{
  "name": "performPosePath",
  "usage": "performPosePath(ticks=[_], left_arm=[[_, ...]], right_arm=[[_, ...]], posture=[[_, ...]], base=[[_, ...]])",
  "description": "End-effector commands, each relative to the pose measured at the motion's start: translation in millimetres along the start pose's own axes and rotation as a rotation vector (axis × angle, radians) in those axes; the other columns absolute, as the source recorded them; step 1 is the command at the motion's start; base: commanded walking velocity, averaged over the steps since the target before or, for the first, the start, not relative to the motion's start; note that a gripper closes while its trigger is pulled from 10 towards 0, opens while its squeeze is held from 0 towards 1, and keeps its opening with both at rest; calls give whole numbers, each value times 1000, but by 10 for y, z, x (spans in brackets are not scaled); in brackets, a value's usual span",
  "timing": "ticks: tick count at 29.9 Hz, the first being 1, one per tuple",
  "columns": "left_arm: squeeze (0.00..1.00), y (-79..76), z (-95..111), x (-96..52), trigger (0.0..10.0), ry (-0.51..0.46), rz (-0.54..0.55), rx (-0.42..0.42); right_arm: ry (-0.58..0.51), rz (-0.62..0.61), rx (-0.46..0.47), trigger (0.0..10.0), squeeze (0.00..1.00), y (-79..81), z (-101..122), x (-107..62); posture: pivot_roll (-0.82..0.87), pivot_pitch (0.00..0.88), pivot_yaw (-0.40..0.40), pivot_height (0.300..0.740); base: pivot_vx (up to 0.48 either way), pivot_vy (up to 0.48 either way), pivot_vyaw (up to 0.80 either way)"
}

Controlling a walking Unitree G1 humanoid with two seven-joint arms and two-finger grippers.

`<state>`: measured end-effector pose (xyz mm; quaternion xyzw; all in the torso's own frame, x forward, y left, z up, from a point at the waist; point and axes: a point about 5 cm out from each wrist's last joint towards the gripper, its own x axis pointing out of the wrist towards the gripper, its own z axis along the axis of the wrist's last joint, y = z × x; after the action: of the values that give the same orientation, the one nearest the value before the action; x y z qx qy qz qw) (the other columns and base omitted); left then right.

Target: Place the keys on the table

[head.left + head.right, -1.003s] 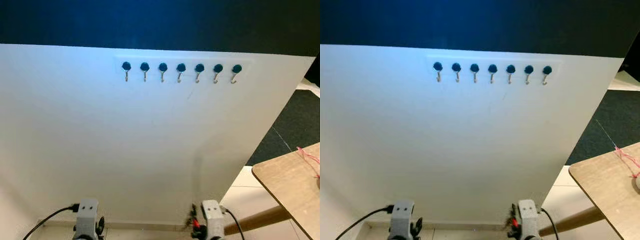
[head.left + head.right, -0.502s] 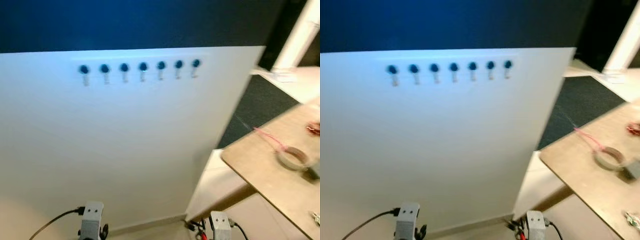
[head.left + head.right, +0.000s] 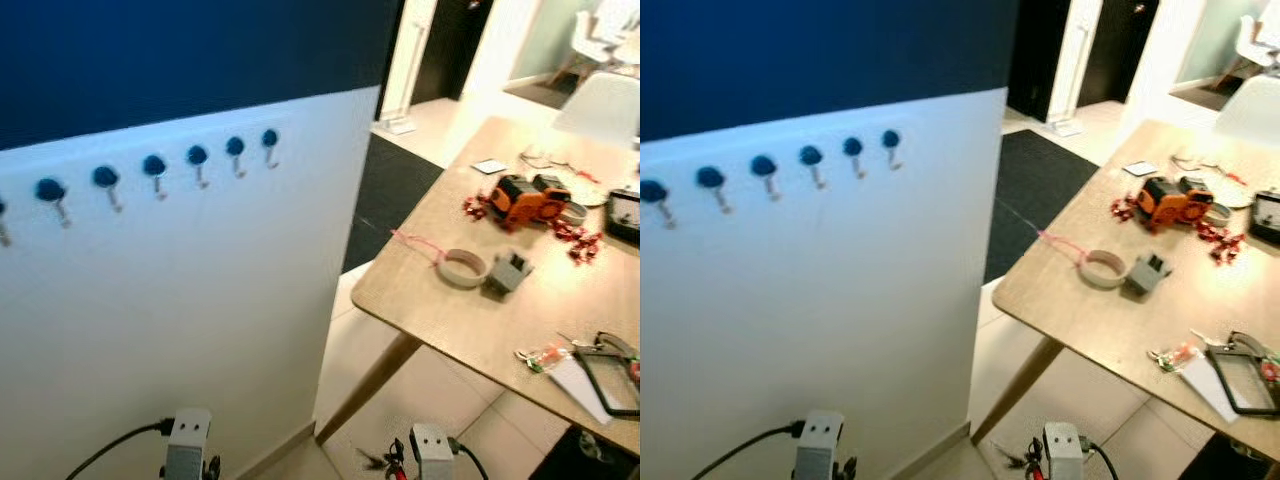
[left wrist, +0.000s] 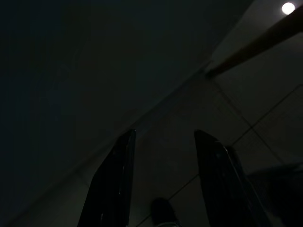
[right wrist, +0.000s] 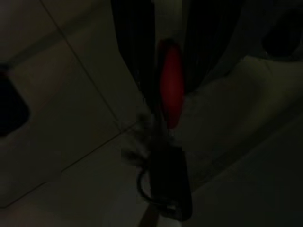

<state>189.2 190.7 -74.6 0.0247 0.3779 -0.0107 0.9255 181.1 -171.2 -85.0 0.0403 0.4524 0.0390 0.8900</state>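
While the right gripper [image 5: 161, 94] clenches the keys [image 5: 169, 90] low beside the worktop [image 3: 450, 300] — carry step; next, lift over its edge — left gripper [image 4: 163, 179] parted, idle.

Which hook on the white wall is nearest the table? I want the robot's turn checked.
The last blue-knobbed hook at the row's right end, by the wall's edge, is nearest the wooden table; the other hooks trail leftward.

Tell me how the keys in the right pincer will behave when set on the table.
The red-tagged bunch of keys, pinched in the right pincer, hangs loosely, so it probably flops and spreads. On the smooth wooden table it may slide slightly; rolling seems unlikely.
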Motion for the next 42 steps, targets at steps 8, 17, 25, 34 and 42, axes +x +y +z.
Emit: performPosePath(ticks=[8,17,25,34,42], left_arm=[[0,55,-187,-62,10000,73,19,-21],[0,43,-172,-44,10000,92,26,-35],[0,4,-165,-41,10000,78,23,-49],[0,-8,-169,-41,10000,78,24,-53],[0,-2,-180,-46,10000,78,35,-62]], right_arm=[[-1,19,-17,10000,0,60,33,19],[7,25,-33,10000,0,54,10,13],[17,34,-62,10000,0,46,-10,7],[21,39,-76,10000,0,52,-18,6],[17,56,-96,10000,0,77,-19,8]], posture=[[81,0,-28,740],[78,0,-33,740],[78,0,-42,740],[77,0,-43,740],[80,0,-41,740]], base=[[0,0,-800],[0,0,-800],[0,0,-800],[0,0,-800],[0,0,-760]])
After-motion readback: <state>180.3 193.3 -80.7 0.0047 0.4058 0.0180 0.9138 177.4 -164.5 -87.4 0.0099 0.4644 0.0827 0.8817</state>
